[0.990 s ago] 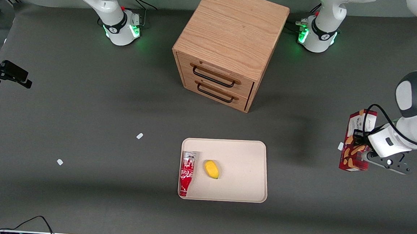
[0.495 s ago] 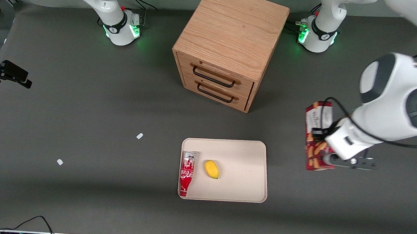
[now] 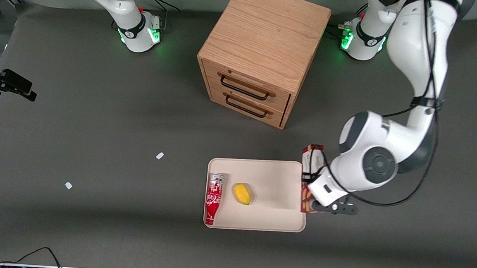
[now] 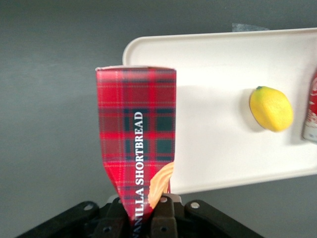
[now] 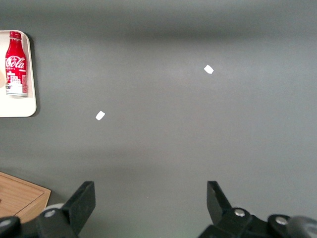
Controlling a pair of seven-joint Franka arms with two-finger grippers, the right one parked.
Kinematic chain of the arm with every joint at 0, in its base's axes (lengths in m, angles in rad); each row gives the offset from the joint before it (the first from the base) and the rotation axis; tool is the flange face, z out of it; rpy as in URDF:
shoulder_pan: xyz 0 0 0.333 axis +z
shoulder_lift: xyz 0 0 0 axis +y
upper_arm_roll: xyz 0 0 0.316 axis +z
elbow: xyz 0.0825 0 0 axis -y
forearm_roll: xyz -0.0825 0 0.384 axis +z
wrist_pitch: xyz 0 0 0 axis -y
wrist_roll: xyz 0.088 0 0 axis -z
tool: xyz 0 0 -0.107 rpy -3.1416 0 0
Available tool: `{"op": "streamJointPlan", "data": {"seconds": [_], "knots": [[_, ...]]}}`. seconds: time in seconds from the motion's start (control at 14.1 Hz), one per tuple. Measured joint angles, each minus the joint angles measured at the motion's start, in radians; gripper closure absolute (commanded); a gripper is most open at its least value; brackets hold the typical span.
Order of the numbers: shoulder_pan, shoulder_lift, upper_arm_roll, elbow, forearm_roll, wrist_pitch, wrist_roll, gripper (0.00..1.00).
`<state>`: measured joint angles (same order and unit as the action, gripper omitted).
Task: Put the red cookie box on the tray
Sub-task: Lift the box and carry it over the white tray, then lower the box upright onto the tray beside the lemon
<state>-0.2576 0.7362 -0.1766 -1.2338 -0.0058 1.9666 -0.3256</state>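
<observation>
One change: the red cookie box (image 3: 311, 163) has travelled from the working arm's end of the table to the tray (image 3: 258, 224) within the last second — it hung well apart from the tray then and now hangs over the tray's edge nearest the working arm.
Gripper: the left gripper (image 3: 315, 205) sits just above that same tray edge, its jaws clamped around the middle of the carton; the wrist view shows the fingers (image 4: 161, 218) pinching the plaid carton (image 4: 136, 134) from both sides.
Box position: held in the air, partly over the tray rim (image 4: 148, 42) and partly over bare table — not yet resting on anything.
Meaning for the task: the carry looks nearly done; by my reading, what remains is a short move farther over the tray, a lowering and a release.
Tray contents: a soda can (image 3: 214, 198) lies along the edge toward the parked arm, with a lemon (image 3: 242, 193) just beside it; the stretch nearer the box is bare.
Hidden: the arm's wrist covers the middle of the box in the front view, so only its two ends show.
Hard to judge: how high the box hangs above the tray.
Also there: a wooden drawer cabinet (image 3: 264, 48), farther from the front camera than the tray.
</observation>
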Motion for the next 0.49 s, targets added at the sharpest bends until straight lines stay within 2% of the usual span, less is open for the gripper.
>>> {"op": "streamJointPlan", "data": {"seconds": [0.21, 0.49], "knots": [[-0.040, 0.079, 0.000, 0.003, 0.075, 0.084, -0.074, 1.00], [-0.041, 0.127, 0.010, 0.014, 0.086, 0.152, -0.080, 1.00]]}}
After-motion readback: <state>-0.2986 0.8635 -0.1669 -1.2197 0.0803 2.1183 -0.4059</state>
